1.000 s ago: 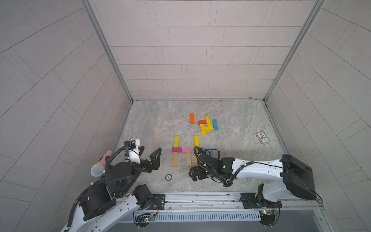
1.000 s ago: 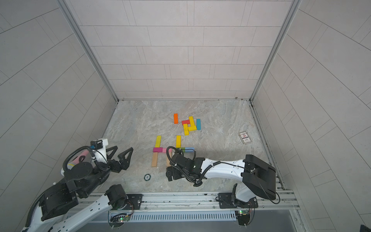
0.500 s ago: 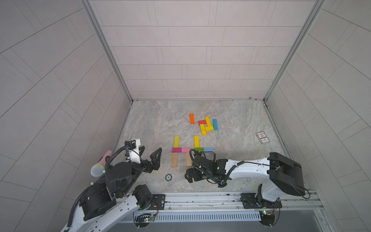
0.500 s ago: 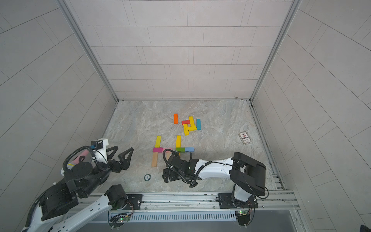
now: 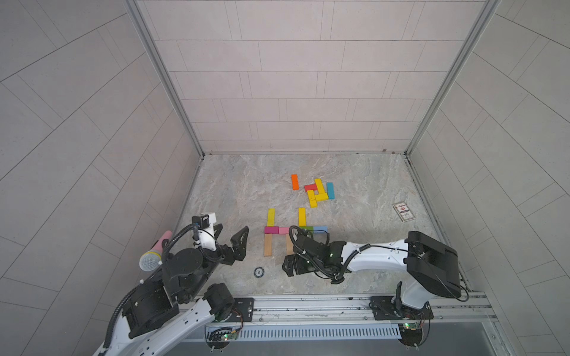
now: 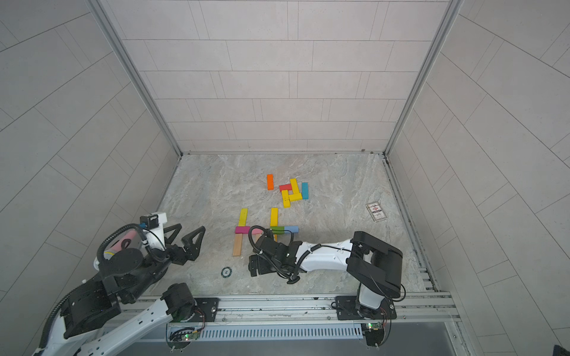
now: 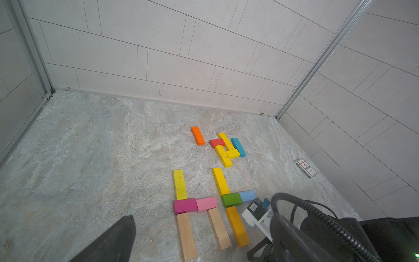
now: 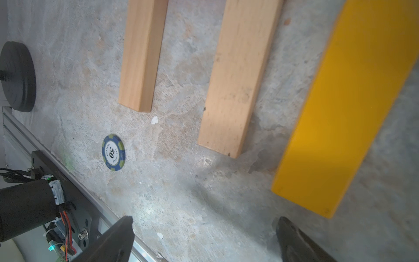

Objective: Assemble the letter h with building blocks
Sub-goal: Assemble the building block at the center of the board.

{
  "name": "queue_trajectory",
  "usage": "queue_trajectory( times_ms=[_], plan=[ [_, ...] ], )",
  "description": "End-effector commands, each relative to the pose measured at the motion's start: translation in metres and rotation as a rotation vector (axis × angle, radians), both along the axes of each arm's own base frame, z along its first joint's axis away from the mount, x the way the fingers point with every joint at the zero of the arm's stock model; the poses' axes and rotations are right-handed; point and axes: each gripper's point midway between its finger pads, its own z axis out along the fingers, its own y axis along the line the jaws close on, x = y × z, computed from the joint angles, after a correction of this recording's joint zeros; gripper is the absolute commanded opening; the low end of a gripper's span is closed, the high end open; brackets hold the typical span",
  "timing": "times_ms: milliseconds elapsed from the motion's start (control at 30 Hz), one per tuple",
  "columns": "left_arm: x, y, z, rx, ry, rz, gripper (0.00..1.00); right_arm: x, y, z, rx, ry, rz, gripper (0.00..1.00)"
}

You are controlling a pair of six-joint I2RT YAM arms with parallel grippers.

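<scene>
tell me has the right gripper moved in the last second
Yes. The right gripper has pulled back from the green block, which it partly covered, and moved closer to the poker chip. It is open and holds nothing.

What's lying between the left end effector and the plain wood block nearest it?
Nothing visible. Only bare table separates the open left end effector from that plain wood block; the poker chip lies off that line, nearer the rail.
</scene>
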Motion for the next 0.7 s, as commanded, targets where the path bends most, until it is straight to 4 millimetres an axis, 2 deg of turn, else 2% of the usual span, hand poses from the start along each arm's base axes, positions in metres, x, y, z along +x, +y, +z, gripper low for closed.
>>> queue_trajectory(
  times_ms=[0,667],
  plan=[
    [0.004,0.0,-0.002,0.019,-0.003,0.012,1.0,0.004,0.001,-0.004,-0.011,0.005,-0.027,1.0],
    [0.004,-0.001,-0.003,0.025,0.001,0.014,1.0,0.015,-0.004,-0.008,-0.029,0.0,-0.055,1.0]
  ],
)
